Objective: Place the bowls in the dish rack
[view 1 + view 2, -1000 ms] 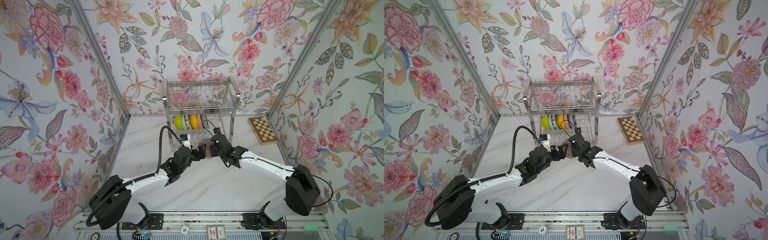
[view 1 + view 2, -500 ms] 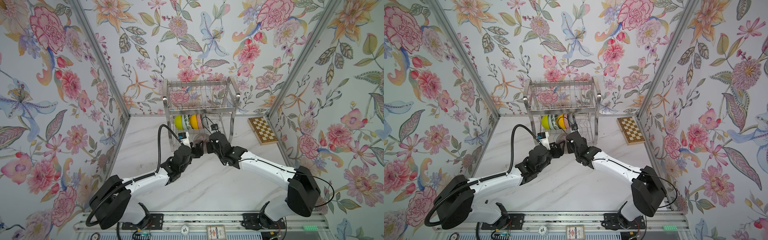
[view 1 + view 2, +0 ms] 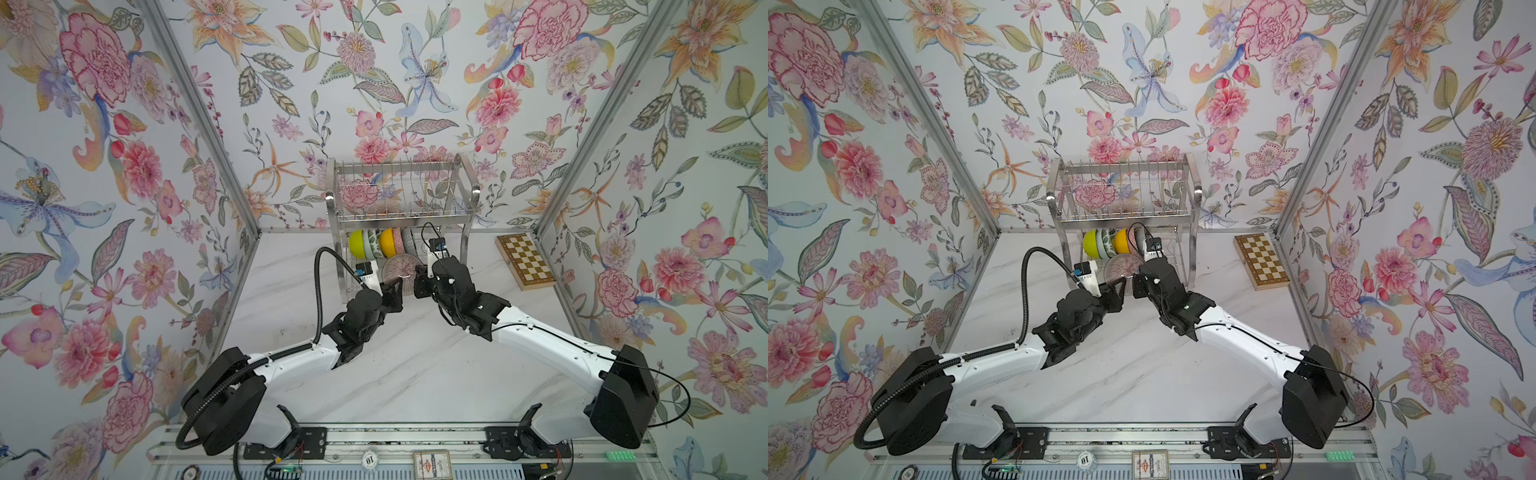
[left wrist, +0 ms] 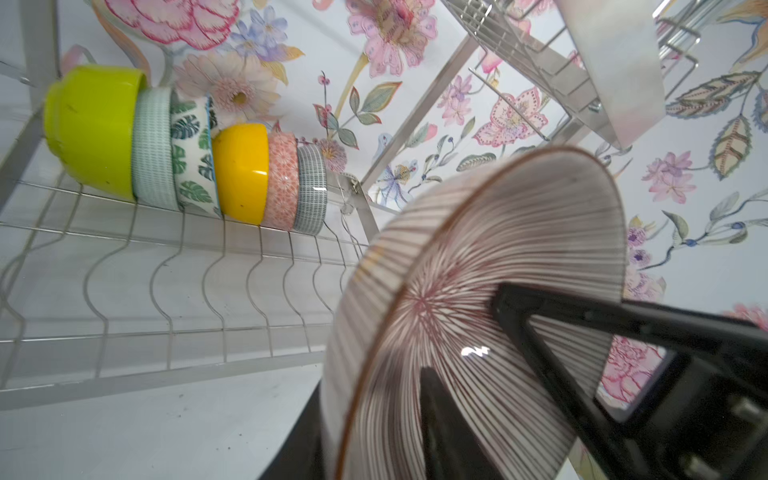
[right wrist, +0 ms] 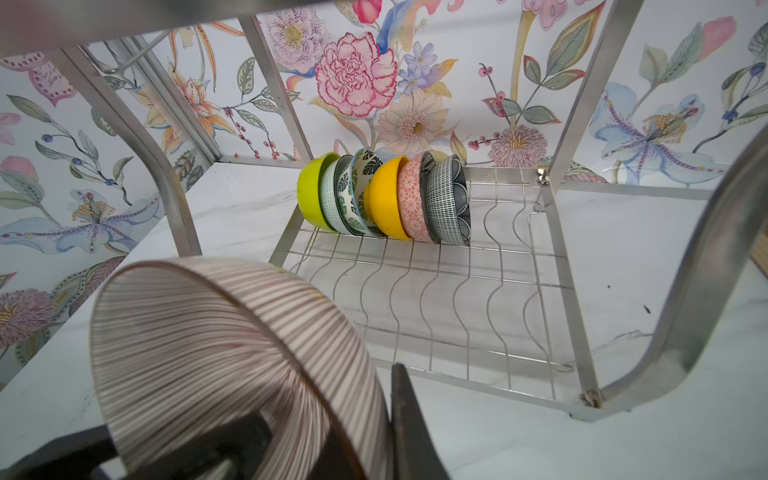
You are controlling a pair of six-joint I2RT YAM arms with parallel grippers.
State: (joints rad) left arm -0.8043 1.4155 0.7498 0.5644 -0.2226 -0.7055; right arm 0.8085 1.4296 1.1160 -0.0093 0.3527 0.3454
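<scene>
Grips the round, glossy bowl with fine pink radiating lines in the right end effector, jaws almost together on the wall at its right edge. In the right wrist view, has one narrow finger hooked past the rim and the broader one against the lined outside. Has the left end effector at the lower left edge of the same bowl, fingers still apart but closing, one outside the wall and one inside it in the left wrist view. Holds the bowl between the two end effectors, just in front of the lower tier of the two-tier shiny steel wire dish rack, in no slot. Carries it on edge and tilted, mouth turned up toward the top views and toward the left arm, foot toward the right arm and the rack. Offers no long side, being round, only a slanting mouth-to-foot line. Finds six other bowls on edge in a tight row along the far rail of the lower tier, from the lime-yellow bowl past the orange-yellow bowl to the black-and-white grid bowl, well apart from the held one. Finds a wooden chessboard flat on the white marbled bench, right of the rack.
</scene>
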